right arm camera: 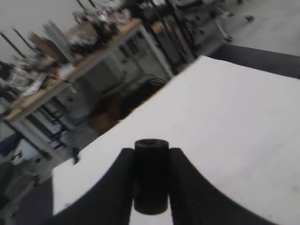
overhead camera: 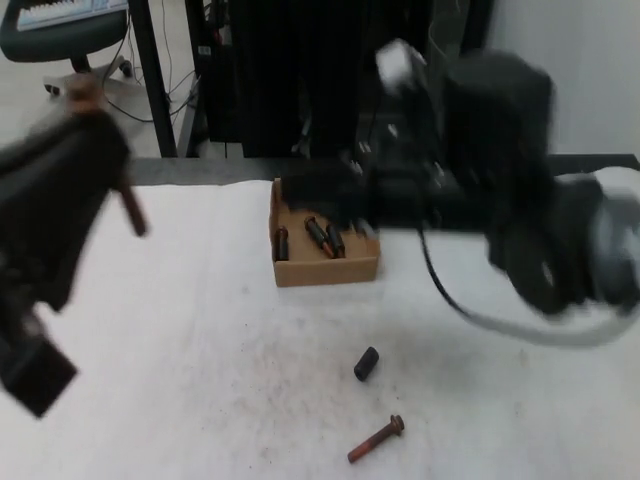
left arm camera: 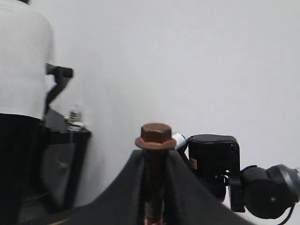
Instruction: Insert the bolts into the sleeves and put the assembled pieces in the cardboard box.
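**Both arms raised over the white-covered table [overhead camera: 200,330], one part in each.** The left gripper [left arm camera: 154,164] is pinched on a rust-brown, hex-headed steel bolt [left arm camera: 155,136]. The bolt is held by the shank just under the head, which stands clear of the fingertips, and it is carried high toward the table's left edge. The right gripper [right arm camera: 151,157] is pinched on a short black cylindrical sleeve [right arm camera: 151,185], whose open end protrudes past the fingertips. This arm is held over the shallow brown cardboard box [overhead camera: 325,270], which sits by the table's far edge and holds dark assembled pieces [overhead camera: 318,236]. A second black sleeve [overhead camera: 366,363] and a second rusty bolt [overhead camera: 377,439] lie apart from each other toward the near edge.

The insertion is judged not yet made. Risk: with both parts held in mid-air, a slight tilt between shank and bore could catch the bolt tip on the sleeve rim. The push could then slide either part out of its pinch, to be dropped onto the table or rolled off it.
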`<act>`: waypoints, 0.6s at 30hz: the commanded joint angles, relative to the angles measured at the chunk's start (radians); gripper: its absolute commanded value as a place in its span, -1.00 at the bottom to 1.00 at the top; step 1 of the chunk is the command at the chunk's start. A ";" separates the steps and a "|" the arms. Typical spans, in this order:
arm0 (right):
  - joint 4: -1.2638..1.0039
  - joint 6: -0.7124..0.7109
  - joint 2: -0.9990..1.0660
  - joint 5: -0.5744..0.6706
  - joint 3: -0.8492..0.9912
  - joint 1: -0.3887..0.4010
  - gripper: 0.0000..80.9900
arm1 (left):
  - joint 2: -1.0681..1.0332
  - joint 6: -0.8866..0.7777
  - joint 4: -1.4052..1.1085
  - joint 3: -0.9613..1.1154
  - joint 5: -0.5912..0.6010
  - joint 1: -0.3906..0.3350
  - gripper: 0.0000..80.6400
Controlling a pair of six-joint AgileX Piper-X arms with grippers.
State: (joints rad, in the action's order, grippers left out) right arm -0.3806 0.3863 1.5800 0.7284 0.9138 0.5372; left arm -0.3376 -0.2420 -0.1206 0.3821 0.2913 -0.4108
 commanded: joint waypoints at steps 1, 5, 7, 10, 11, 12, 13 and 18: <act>-0.357 0.161 -0.101 0.128 -0.229 0.015 -0.98 | -0.166 -0.059 -0.183 -0.013 0.208 0.002 -1.00; -0.686 0.192 -0.166 0.146 -0.417 0.057 -0.98 | -0.339 -0.198 -0.408 -0.012 0.368 0.002 -1.00; -0.817 0.192 -0.180 0.146 -0.476 0.078 -0.98 | -0.424 -0.290 -0.532 -0.012 0.422 0.002 -1.00; -0.902 0.194 -0.181 0.146 -0.532 0.099 -0.98 | -0.540 -0.415 -0.753 -0.012 0.469 0.002 -1.00; -0.902 0.194 -0.181 0.146 -0.538 0.102 -0.98 | -0.574 -0.457 -0.809 -0.012 0.480 0.002 -1.00; -0.895 0.194 -0.181 0.146 -0.542 0.104 -0.98 | -0.605 -0.488 -0.870 -0.012 0.489 0.002 -1.00; -0.889 0.186 -0.181 0.146 -0.542 0.106 -0.98 | -0.631 -0.522 -0.917 -0.012 0.497 0.002 -1.00; -0.885 0.135 -0.181 0.137 -0.542 0.106 -0.98 | -0.682 -0.582 -0.975 -0.010 0.550 0.000 -1.00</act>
State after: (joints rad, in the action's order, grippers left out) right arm -1.2487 0.5502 1.4076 0.8748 0.3733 0.6394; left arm -1.0079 -0.7653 -1.0366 0.3647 0.7841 -0.4108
